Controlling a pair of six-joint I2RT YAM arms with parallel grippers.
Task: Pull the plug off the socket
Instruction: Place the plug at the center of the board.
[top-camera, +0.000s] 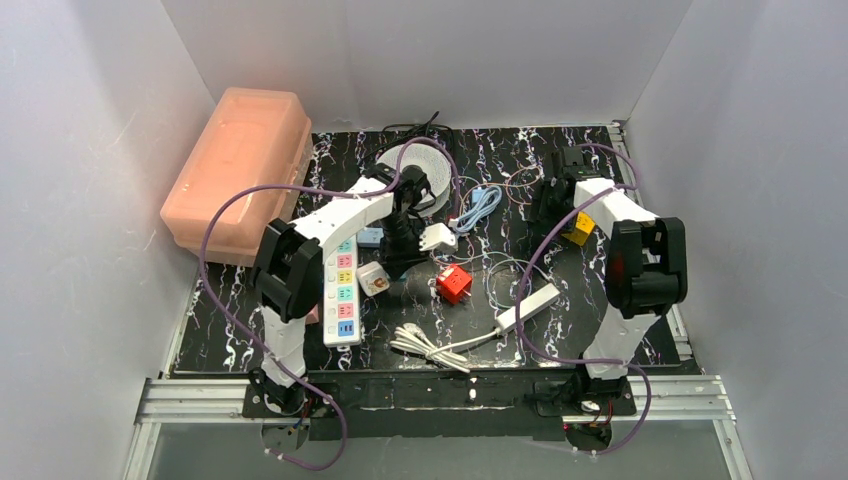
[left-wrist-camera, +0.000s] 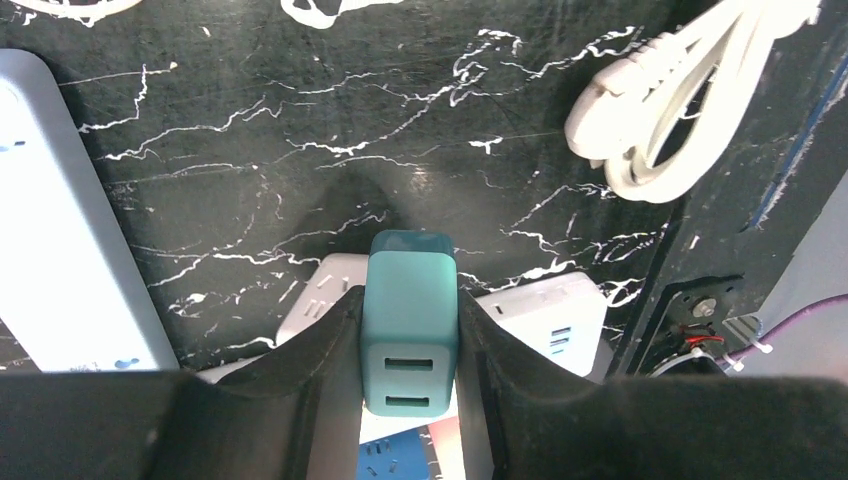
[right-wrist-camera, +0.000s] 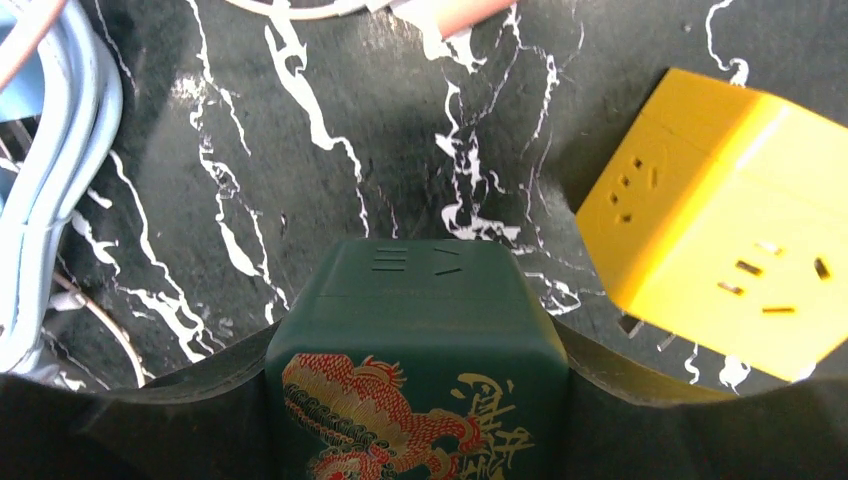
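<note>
Left wrist view: your left fingers (left-wrist-camera: 318, 355) are closed onto the teal plug (left-wrist-camera: 410, 320), one pad pressed against each long side; the plug stands upright between them, its face with two slots turned toward the camera. Directly behind and under the plug lies the white socket (left-wrist-camera: 545, 315), its body showing on both sides of the plug; you cannot tell from here whether the pins are seated or clear of it. A long white power strip (left-wrist-camera: 60, 230) runs along the left of that view, apart from the fingers; a coiled white cable (left-wrist-camera: 660, 110) lies at upper right on the black marbled counter (left-wrist-camera: 300, 130).

Right wrist view: your right fingers (right-wrist-camera: 150, 420) are closed around a dark green cube (right-wrist-camera: 415, 330) bearing a red and gold dragon print; the fingers meet it on both flanks. A yellow cube (right-wrist-camera: 720, 220) with socket holes sits just beside it to the right, tilted, not touching it; a light blue cable (right-wrist-camera: 60, 150) loops at the left edge.

Top view: the left arm reaches to mid-counter beside the strip; the right arm is folded toward the far right of the counter; the two sets of fingers are well apart.
</note>
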